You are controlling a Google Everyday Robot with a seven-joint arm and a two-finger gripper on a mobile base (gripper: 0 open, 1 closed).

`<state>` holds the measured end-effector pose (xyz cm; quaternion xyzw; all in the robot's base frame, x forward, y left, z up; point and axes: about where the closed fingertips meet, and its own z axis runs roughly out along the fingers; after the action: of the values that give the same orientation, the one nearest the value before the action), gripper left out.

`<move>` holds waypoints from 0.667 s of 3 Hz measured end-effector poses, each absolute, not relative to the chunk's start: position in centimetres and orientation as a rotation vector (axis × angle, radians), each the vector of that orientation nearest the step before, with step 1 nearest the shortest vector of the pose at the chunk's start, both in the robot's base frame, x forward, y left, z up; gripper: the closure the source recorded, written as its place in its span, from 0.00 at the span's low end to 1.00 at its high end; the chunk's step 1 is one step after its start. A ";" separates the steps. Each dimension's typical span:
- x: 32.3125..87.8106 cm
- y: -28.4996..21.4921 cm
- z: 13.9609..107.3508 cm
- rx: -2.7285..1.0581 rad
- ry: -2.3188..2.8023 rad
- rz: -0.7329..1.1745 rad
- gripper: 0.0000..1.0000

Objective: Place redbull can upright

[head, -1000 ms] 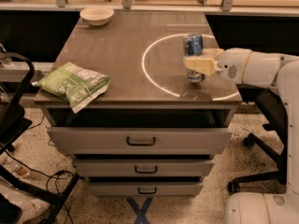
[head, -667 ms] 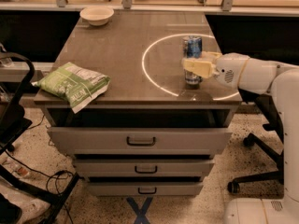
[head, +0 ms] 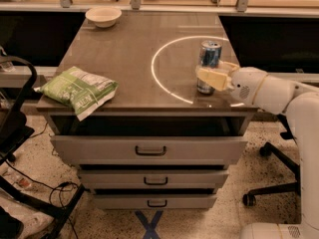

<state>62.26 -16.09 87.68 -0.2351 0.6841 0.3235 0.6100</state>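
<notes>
Arm (head: 271,91): reaches in from the right, forearm near level over table (head: 124,54) edge.
Gripper (head: 210,73): fingers clamped around the redbull can (head: 210,54).
Can: upright on table, inside white ring (head: 152,66).

Glossy metal redbull can (head: 210,54); matt tool (head: 209,74) at it, probably plastic.

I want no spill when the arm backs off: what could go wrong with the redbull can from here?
1. The claw sits around the lower half of the upright redbull can. A skewed or sideways retreat could drag or tip such a slim can.
2. The can stands toward the right front corner of the table, so if knocked over it might roll off the edge.
</notes>
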 end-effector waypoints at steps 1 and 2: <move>62.2 -16.1 87.7 -0.540 1.575 0.748 0.83; 62.2 -16.1 87.7 -0.540 1.575 0.748 0.60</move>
<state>62.17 -16.06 87.73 -0.2341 0.6827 0.3243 0.6115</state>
